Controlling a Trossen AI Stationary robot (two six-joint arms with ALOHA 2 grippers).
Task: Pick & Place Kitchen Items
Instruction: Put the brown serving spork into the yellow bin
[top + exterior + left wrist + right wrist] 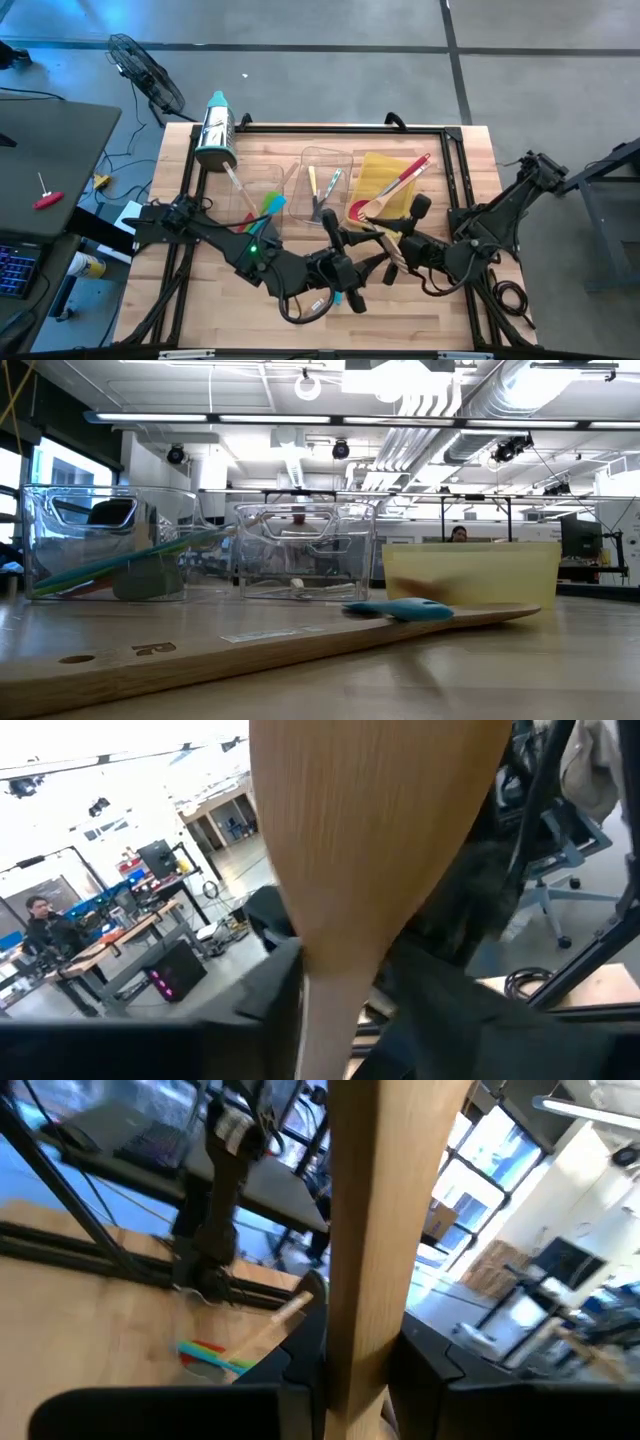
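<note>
Right jaws clamped on a wooden spoon (355,1230) at the worktop's (440,300) front middle, left jaws around its bowl end (grip unclear), so mid-task: red spatula (412,170) and others sit in the yellow bin (375,165), teal spatula (405,610) lies loose.

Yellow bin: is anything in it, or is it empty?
Not empty. In the high view the yellow bin holds a red spatula and a wooden spoon, both sticking out over its rim.
</note>
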